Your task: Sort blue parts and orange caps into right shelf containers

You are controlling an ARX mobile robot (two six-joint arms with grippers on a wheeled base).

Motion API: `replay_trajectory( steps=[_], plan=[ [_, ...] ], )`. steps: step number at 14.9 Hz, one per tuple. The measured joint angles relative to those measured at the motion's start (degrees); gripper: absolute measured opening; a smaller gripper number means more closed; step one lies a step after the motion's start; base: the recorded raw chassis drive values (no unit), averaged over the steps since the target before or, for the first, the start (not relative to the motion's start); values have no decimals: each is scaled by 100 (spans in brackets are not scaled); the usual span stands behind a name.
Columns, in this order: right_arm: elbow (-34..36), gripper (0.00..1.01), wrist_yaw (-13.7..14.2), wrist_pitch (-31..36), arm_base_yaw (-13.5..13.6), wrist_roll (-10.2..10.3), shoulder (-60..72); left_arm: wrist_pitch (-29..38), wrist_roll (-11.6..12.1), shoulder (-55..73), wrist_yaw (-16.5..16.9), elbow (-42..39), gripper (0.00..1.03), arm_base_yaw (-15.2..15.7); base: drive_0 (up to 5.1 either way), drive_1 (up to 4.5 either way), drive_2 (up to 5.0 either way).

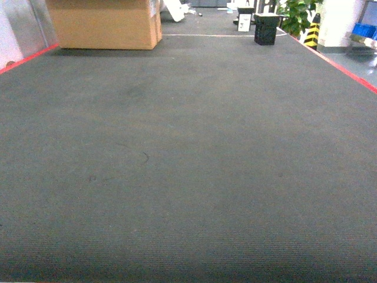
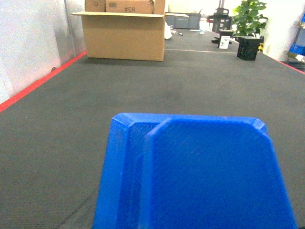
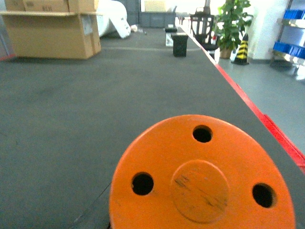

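A bright blue part (image 2: 200, 176) with a ribbed side fills the lower half of the left wrist view. It hangs above the dark table top, and my left gripper is shut on it with its fingers hidden behind it. A round orange cap (image 3: 202, 179) with three holes and a raised centre disc fills the bottom of the right wrist view. My right gripper is shut on it, its fingers hidden too. Neither gripper shows in the head view. Blue shelf containers (image 3: 289, 47) stand on a metal rack far right, also glimpsed in the head view as blue crates (image 1: 365, 29).
The dark table top (image 1: 188, 153) is edged by red tape (image 1: 347, 68). A large cardboard box (image 1: 106, 23) stands far left. A black crate (image 1: 265, 28), a potted plant (image 1: 297, 13) and a yellow-black cone (image 1: 311, 32) stand far right.
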State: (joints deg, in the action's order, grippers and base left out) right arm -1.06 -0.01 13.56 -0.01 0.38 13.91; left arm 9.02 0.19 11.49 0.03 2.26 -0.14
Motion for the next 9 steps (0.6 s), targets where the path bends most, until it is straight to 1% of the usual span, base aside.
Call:
replay_trajectory(
  steps=[1,2,3,4,5,6,7,9],
  plan=[
    [35,44,0,-221,0,0,-245,-269,0,-404,-7,-162,43,-2,0,0,0],
    [35,44,0,-273,0,0,-319,-994,0,-918,-2,-166,43,9,0,0,0],
    [35,44,0,-372,0,2,-385,-839,0,-1082,13,-164,43,9,0,0,0],
    [33,44,-2,-651,0,0,-599,-887,-2,-1086,-15,-138,43,9,0,0,0],
    [33,44,-4,-1436,0,0,-1268,-990,-2,-1086,-20,-166,43,9,0,0,0],
    [22,44,-2,-1274,0,0,-1368,-925,0,-1086,-2,-166,43,9,0,0,0],
    [31,44,2,-1436,0,0,-1364,-925,0,-1086,-4,-166,43,9,0,0,0],
    [31,44,0,-1397,0,0,-1364,-940,-2,-1086,-7,-166,43,9,0,0,0]
  ],
)
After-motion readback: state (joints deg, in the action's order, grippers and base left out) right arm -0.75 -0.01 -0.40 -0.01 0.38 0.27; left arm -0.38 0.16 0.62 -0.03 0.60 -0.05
